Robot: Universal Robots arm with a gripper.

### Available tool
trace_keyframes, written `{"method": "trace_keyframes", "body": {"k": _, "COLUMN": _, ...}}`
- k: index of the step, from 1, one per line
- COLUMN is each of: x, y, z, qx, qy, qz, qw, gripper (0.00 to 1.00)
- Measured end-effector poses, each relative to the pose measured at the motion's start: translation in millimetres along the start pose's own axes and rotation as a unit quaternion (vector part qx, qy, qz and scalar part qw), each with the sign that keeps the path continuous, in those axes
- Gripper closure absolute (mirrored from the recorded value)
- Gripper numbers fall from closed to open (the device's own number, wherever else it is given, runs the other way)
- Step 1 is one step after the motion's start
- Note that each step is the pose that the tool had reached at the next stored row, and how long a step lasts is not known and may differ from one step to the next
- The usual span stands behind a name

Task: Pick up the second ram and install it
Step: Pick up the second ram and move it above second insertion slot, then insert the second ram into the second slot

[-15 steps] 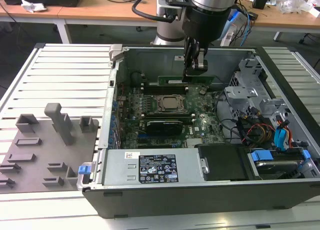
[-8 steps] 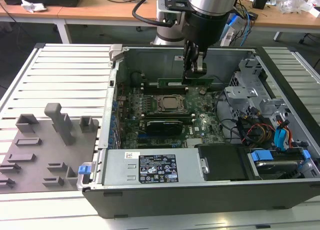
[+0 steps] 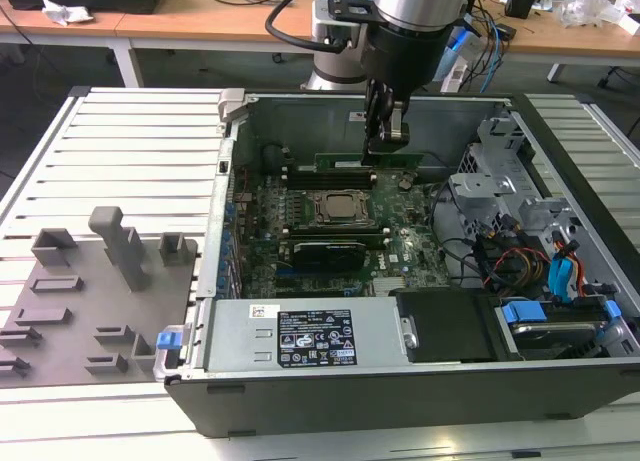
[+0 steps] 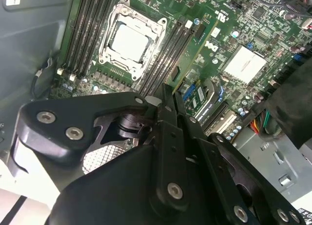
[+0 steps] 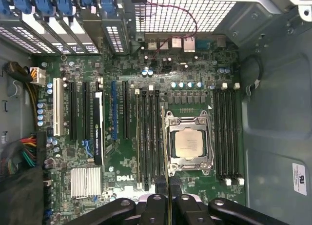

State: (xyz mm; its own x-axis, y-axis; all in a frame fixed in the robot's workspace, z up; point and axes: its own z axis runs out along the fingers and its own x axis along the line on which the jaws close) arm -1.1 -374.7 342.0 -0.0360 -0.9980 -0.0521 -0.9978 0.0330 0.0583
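Exterior view | one tool [image 3: 387, 149] pinching one second ram [image 3: 345, 162] | one motherboard [image 3: 400, 243] below

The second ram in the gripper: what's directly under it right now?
Under the second ram, held edge-down by the gripper, lie the motherboard's memory slots beside the processor socket. The gripper covers the exact slot.

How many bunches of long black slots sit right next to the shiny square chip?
2. One bunch runs along one side of the processor; the other bunch runs along its opposite side.
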Motion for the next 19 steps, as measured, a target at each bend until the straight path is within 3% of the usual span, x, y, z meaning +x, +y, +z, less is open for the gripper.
{"method": "trace_keyframes", "body": {"k": 11, "x": 0.0, "y": 0.0, "z": 0.8, "qx": 0.0000, "qy": -0.0002, "qz": 0.000, "qw": 1.0000, "gripper": 0.87}}
{"method": "trace_keyframes", "body": {"k": 19, "x": 0.7, "y": -0.8, "z": 14.2, "qx": 0.0000, "qy": -0.0001, "qz": 0.000, "qw": 1.0000, "gripper": 0.87}}
